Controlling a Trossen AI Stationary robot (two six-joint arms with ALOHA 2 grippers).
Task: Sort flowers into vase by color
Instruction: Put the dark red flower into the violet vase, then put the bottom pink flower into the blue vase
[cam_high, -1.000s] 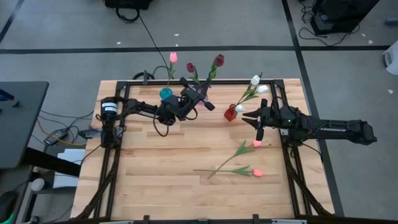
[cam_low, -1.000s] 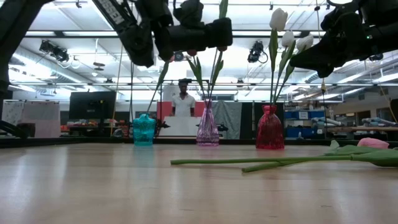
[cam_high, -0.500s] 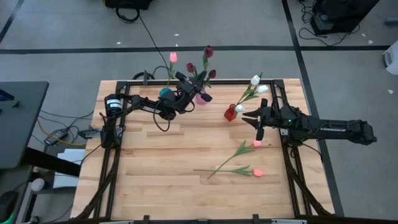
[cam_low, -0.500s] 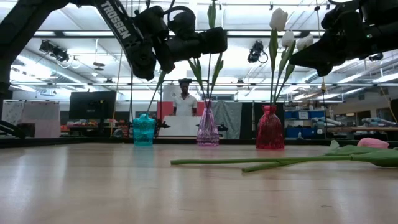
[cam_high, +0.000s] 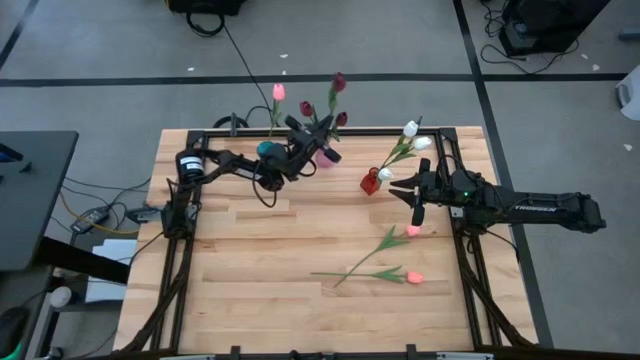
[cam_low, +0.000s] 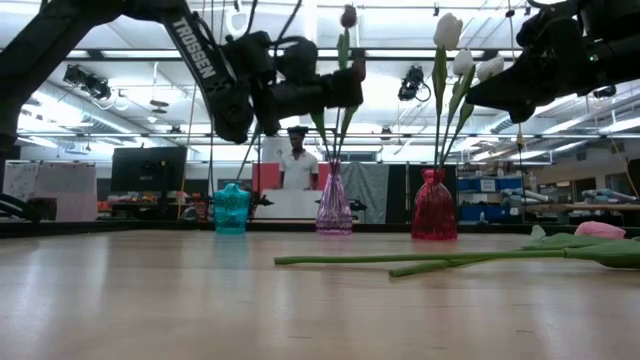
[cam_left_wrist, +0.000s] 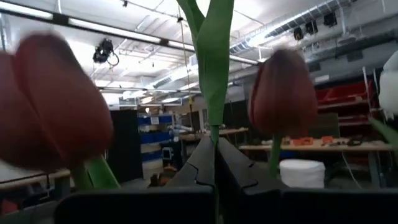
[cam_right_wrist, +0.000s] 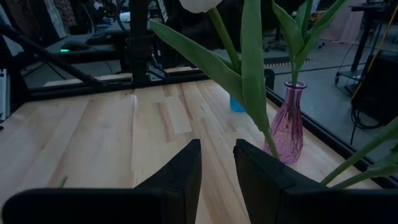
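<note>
My left gripper (cam_high: 313, 138) (cam_low: 345, 88) is over the purple vase (cam_high: 325, 158) (cam_low: 334, 205) at the far edge, shut on a maroon tulip whose head (cam_high: 338, 80) (cam_low: 348, 15) stands above it. Two other maroon heads (cam_high: 306, 108) rise from that vase. The teal vase (cam_high: 266, 150) holds a pink tulip (cam_high: 278, 92). White tulips (cam_high: 411, 129) stand in the red vase (cam_high: 370, 182). Two pink tulips (cam_high: 413, 231) (cam_high: 414, 277) lie flat on the table. My right gripper (cam_high: 405, 200) (cam_right_wrist: 217, 149) hovers open beside the red vase. My left gripper pinches the maroon tulip's green stem (cam_left_wrist: 214, 134) between its two fingers, well below the head. The fingers lie across the stem, coming from the table's left. The tulip is lifted and stands nearly upright; whether its lower end is inside the purple vase, I cannot tell.
The three vases stand in a row along the far edge. The lying tulips' stems (cam_high: 350, 270) reach toward the table's middle. A dark frame (cam_high: 185, 250) runs along the table's edges. A person (cam_low: 295, 160) stands in the room behind.
My left gripper has moved toward the far edge and a little left, carrying the maroon tulip over the purple vase. The tulip has turned from leaning rightward to nearly upright.
</note>
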